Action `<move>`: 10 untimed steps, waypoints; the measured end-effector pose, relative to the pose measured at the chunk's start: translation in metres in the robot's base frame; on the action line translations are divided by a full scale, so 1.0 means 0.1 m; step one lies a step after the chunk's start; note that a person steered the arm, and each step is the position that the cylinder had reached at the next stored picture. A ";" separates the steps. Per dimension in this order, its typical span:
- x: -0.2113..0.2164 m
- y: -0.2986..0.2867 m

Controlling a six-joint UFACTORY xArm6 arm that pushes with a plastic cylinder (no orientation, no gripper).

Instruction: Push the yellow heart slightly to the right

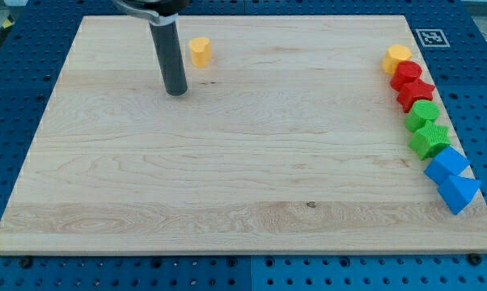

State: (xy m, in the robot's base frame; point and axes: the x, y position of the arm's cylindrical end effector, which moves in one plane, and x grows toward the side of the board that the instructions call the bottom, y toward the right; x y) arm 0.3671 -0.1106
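Note:
A yellow heart block (199, 51) sits near the view's top, left of centre, on the wooden board (243, 162). My tip (176, 91) rests on the board just below and to the left of the yellow heart, a short gap apart from it. The dark rod rises from the tip to the view's top edge.
Along the board's right edge runs a column of blocks: a yellow block (396, 57), a red block (406, 74), a red star (415, 94), a green block (422, 114), a green star (429, 139), a blue block (447, 164), a blue triangle (459, 192).

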 end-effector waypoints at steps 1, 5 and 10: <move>-0.30 0.00; -0.53 0.00; -0.71 0.34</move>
